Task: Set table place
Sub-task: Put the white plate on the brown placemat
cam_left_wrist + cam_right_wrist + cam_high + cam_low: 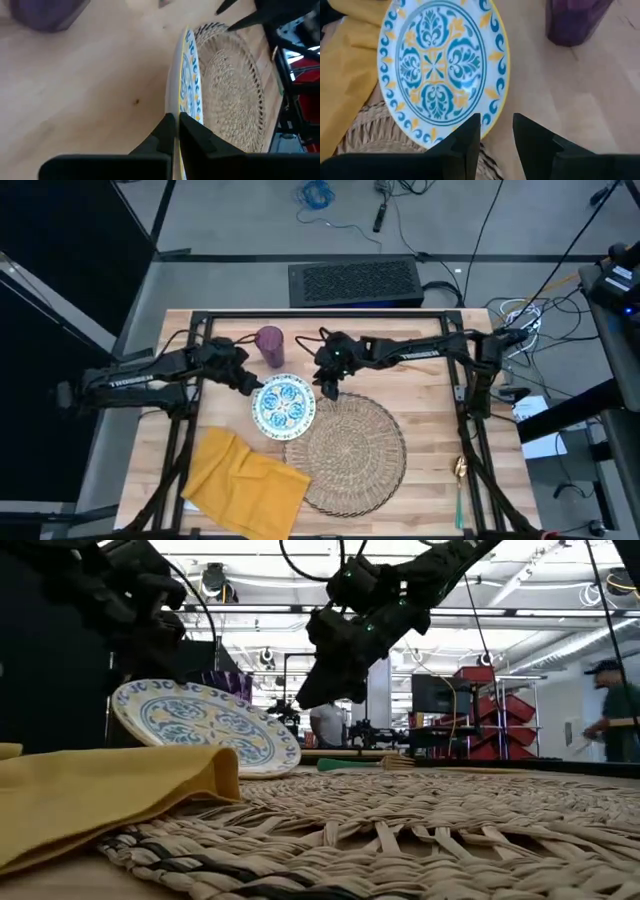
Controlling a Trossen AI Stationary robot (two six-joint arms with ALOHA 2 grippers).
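Tilting left of frame centre, the plate [284, 406], white with blue-green and yellow scrollwork, leans on the mat [347, 451]. Left gripper [177, 131] pinches its rim; right gripper [496, 131] hovers above, fingers parted, empty.

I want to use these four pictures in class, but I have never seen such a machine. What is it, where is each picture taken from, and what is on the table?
Two dark robot arms work at a wooden table. One camera looks down from above, one sits at table height, and one rides on each wrist. On the table lie a woven mat, a yellow napkin, a purple tumbler and a spoon. The left end effector pinches the rim of the patterned plate, tilting it up. The right end effector hangs open at the plate's far edge.
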